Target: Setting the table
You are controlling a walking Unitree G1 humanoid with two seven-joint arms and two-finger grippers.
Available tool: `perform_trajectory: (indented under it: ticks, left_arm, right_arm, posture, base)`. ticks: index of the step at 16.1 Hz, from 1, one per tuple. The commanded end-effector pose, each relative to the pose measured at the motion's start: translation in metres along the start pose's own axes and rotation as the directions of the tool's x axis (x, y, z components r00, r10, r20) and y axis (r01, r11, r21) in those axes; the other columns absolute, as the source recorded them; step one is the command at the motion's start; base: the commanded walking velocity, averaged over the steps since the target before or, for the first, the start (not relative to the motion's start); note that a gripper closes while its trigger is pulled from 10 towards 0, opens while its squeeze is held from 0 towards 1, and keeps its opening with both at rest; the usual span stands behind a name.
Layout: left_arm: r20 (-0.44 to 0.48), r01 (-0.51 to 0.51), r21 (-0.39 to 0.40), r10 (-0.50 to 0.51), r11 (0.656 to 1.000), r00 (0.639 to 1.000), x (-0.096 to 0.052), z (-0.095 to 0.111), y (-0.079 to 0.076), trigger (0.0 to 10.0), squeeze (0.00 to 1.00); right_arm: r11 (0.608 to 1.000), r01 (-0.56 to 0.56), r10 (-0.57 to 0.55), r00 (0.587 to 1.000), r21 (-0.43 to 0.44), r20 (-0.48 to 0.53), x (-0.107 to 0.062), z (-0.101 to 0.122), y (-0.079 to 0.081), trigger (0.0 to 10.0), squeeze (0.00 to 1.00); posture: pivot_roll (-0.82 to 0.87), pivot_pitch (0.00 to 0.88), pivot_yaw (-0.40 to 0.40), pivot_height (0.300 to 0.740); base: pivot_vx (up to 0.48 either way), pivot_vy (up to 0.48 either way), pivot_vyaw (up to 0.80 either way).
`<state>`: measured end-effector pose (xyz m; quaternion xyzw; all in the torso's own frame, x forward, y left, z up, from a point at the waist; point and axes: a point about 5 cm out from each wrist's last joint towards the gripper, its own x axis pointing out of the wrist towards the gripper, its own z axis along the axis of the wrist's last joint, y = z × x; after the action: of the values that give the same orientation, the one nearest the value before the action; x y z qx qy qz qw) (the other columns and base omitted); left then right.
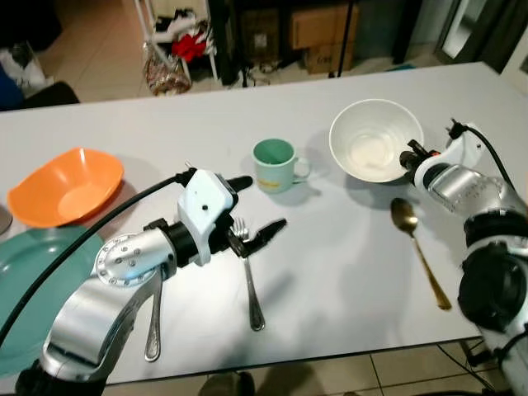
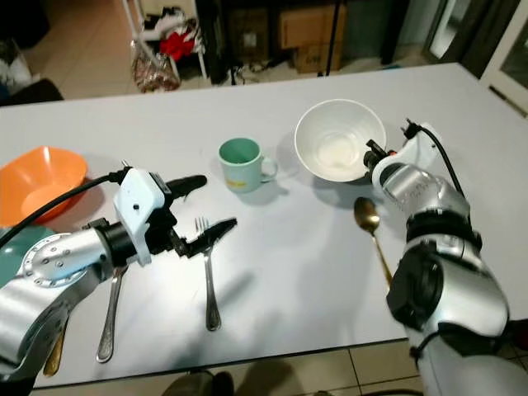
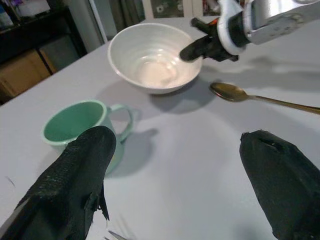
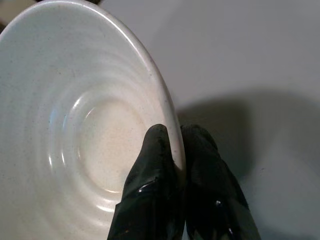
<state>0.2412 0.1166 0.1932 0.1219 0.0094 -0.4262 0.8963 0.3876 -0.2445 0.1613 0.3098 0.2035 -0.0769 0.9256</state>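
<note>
— Where are the pincers now?

— The right pincer pinches the rim of the white bowl, one finger inside and one outside. The bowl stands on the white worktop, at the far right side. The left pincer is spread wide and holds nothing; it hovers just above the head of the fork.

— And around them?

— A gold spoon lies just beside the bowl, on the near side. A green mug stands between the two arms. Far left I see an orange bowl, a teal plate, and one more piece of cutlery partly under the left arm.

— How far is the table setting?

— I think about the middle. One place looks almost laid; the orange bowl and the plate seem not arranged yet.

— Do the views differ?

— Yes. The right wrist view shows clearly how the fingers clamp the rim. The left wrist view shows the wide gap between its own fingers.
</note>
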Motion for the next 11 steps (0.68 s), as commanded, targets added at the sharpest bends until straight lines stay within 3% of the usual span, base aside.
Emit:
perform_trajectory:
  ticks: [1, 3, 5, 7, 8, 9, 11]
  left_arm:
    - [-0.01, 0.013, 0.002, -0.013, 1.0, 1.0, -0.0013, 0.0006, -0.0015, 10.0, 0.0]
    - [-0.015, 0.017, -0.001, -0.017, 1.0, 1.0, -0.0028, 0.001, -0.0028, 10.0, 0.0]
    - [-0.027, 0.018, -0.009, -0.018, 1.0, 0.999, -0.0058, 0.0022, -0.0047, 10.0, 0.0]
    - [-0.032, 0.015, -0.013, -0.015, 1.0, 0.999, -0.0062, 0.0028, -0.0054, 10.0, 0.0]
    - [-0.031, 0.014, -0.013, -0.014, 1.0, 0.999, -0.0062, 0.0029, -0.0053, 10.0, 0.0]
    - [-0.03, 0.011, -0.013, -0.012, 1.0, 0.999, -0.0055, 0.0028, -0.0051, 10.0, 0.0]
    - [-0.03, 0.01, -0.013, -0.01, 1.0, 1.0, -0.0036, 0.0029, -0.0046, 10.0, 0.0]
  right_arm:
    - [0.999, -0.03, 0.031, 0.999, -0.018, 0.015, 0.0005, 0.0035, 0.0064, 10.0, 0.0]
    - [0.998, -0.034, 0.033, 0.999, -0.044, -0.016, 0.0015, 0.0009, 0.0082, 10.0, 0.0]
    - [0.991, -0.012, 0.002, 0.997, -0.134, -0.074, 0.0016, 0.0005, 0.0108, 10.0, 0.0]
    - [0.988, 0.008, -0.025, 0.993, -0.154, -0.113, 0.0007, -0.0002, 0.0097, 10.0, 0.0]
    - [0.989, 0.01, -0.029, 0.992, -0.148, -0.125, 0.0002, -0.0002, 0.0098, 10.0, 0.48]
    - [0.99, 0.011, -0.031, 0.99, -0.141, -0.138, -0.0007, 0.001, 0.0102, 10.0, 0.84]
    - [0.991, 0.008, -0.027, 0.989, -0.136, -0.145, -0.002, 0.0043, 0.0099, 10.0, 0.94]
  posture:
    - [0.17, 0.149, 0.086, 0.74]
    - [0.17, 0.16, 0.082, 0.74]
    - [0.18, 0.169, 0.072, 0.74]
    - [0.18, 0.17, 0.066, 0.74]
    - [0.18, 0.168, 0.065, 0.74]
    - [0.17, 0.163, 0.065, 0.74]
    - [0.16, 0.155, 0.066, 0.74]
  base:
    - [0.0, 0.0, 0.0]
    - [0.0, 0.0, 0.0]
    - [0.0, 0.0, 0.0]
    - [0.0, 0.0, 0.0]
    - [0.0, 0.0, 0.0]
    - [0.0, 0.0, 0.0]
    - [0.0, 0.0, 0.0]
